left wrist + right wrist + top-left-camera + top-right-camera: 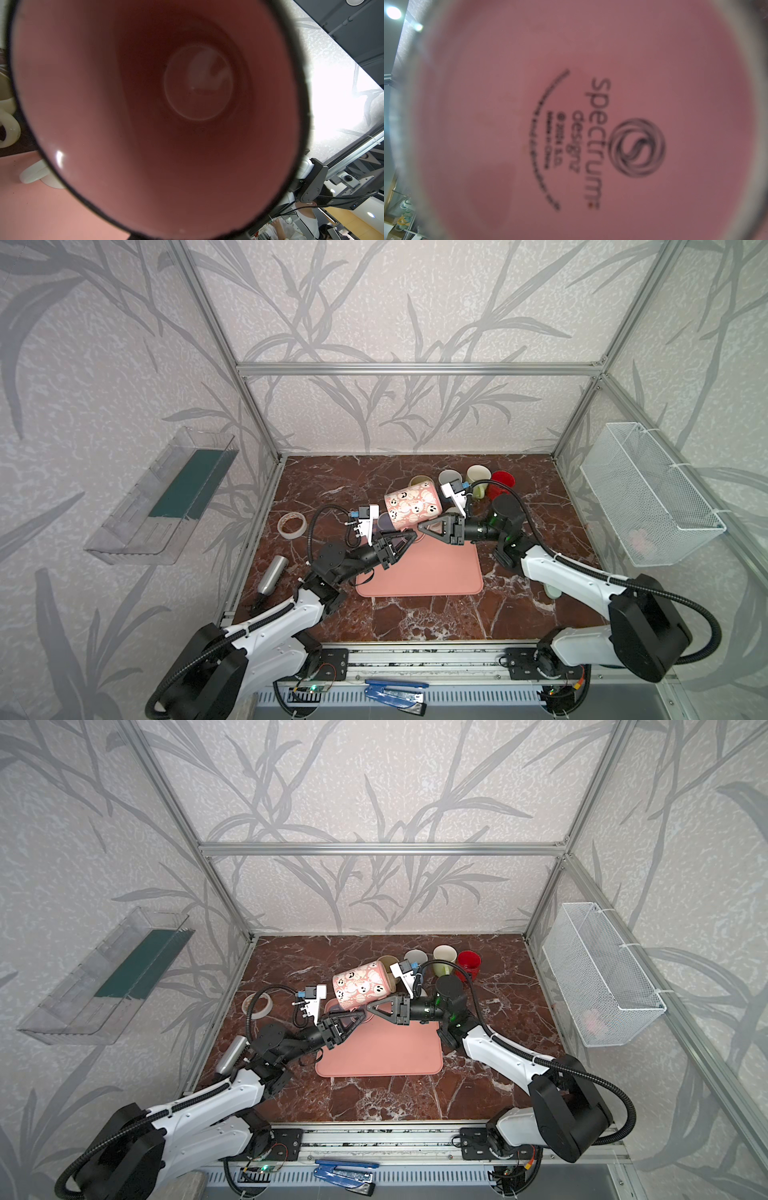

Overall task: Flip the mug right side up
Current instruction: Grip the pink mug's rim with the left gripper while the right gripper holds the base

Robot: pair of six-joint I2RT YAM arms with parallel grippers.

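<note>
Far left on the wall we have a clear shelf (166,497) with a green insert. On the marble table (332,477) a tape roll (292,524) lies flat, and a silver bottle (272,574) lies on its side nearer the front. Next comes the left gripper (409,536), aimed at the open mouth of the mug (411,506), tips just beside the rim. The left wrist view is filled by the mug (145,104) interior, dark pink, with the fingers out of frame; those jaws stand part open and do not hold the rim. The mug, pink with ghost faces, is not upright. It is tipped on its side over the far-left corner of the pink mat (436,576), mouth toward the left arm and base toward the right. It does not touch the mat. The right gripper (420,526) sits at the mug's lower side, jaws closed down narrow; they hold the mug, but the spot they pinch is hidden. The right wrist view shows only the mug (571,124) from below, its printed base blurred. Along the back stand an olive mug (419,481), grey mug (449,477), cream mug (477,475) and red mug (500,483). On the right wall hangs a wire basket (648,493).
</note>
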